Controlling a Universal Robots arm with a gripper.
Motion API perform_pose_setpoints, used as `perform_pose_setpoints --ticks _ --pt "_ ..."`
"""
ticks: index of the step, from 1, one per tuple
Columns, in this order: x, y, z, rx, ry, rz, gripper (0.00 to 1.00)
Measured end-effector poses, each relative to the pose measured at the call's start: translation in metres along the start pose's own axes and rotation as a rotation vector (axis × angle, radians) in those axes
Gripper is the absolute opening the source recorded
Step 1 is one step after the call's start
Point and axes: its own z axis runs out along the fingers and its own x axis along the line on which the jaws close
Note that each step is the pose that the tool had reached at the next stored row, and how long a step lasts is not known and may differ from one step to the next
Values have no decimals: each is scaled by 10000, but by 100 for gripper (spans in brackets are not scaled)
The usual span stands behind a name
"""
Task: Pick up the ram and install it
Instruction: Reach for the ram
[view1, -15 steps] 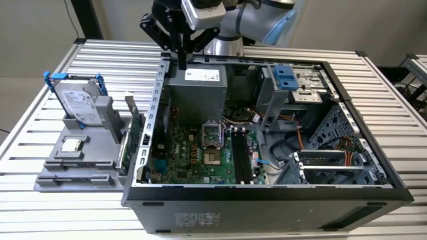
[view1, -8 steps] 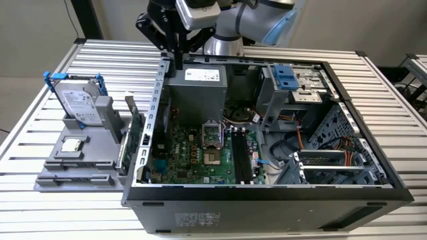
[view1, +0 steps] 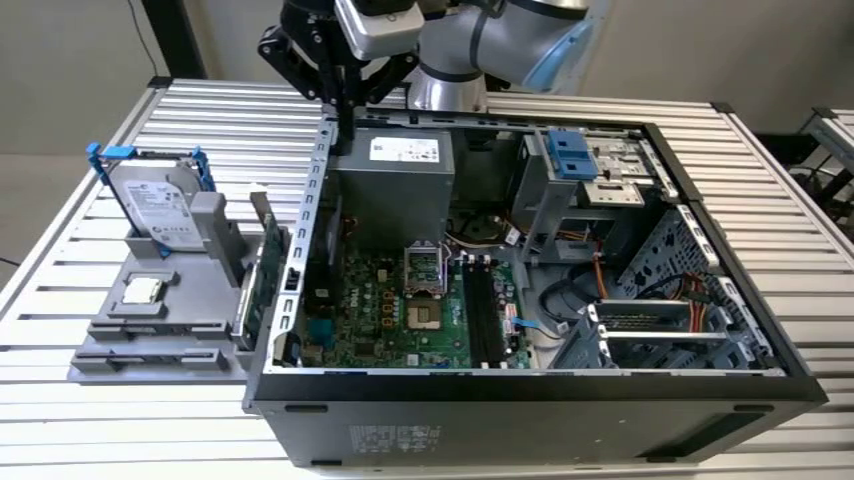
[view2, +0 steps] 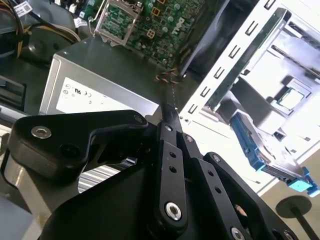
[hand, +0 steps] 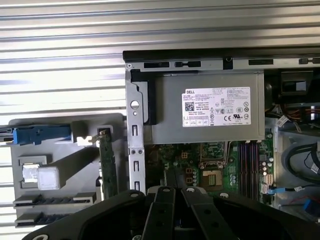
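gripper (view1: 346, 138): black, fingers pointing down and pressed together at the tips; seen in both wrist views (view2: 169, 114) (hand: 172, 179)
gripper position: over the far corner of the open computer case (view1: 534, 395), at the wall on the exterior view's left; can't tell if the tips touch that wall
nearest thing: power supply (view1: 394, 175), a grey box with a white label, just beside and below the tips; also in both wrist views (view2: 100, 80) (hand: 207, 112)
motherboard (view1: 387, 310): green, flat in the case, on the near side of the power supply
memory slots (view1: 481, 310): long black slots on the motherboard, well apart from the gripper
grey fixture (view1: 200, 350): outside the case, on the exterior view's left, standing on the table
ram (hand: 54, 201): none seen in the grey fixture; the two dark narrow strips there in the first wrist view are empty grooves, well apart from the gripper
expansion card (view1: 271, 265): green, standing on edge in the fixture, just beside the case wall
hard drive (view1: 154, 205): silver with blue rails, upright at the fixture's far end
processor chip (view1: 144, 290): small square, lying flat on the fixture
table (view1: 80, 430): slatted metal, under the case and fixture
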Motion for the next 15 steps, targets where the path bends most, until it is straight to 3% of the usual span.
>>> perform_pose_setpoints --ticks 15 --pt "286 -18 -6 -2 11 -217 0"
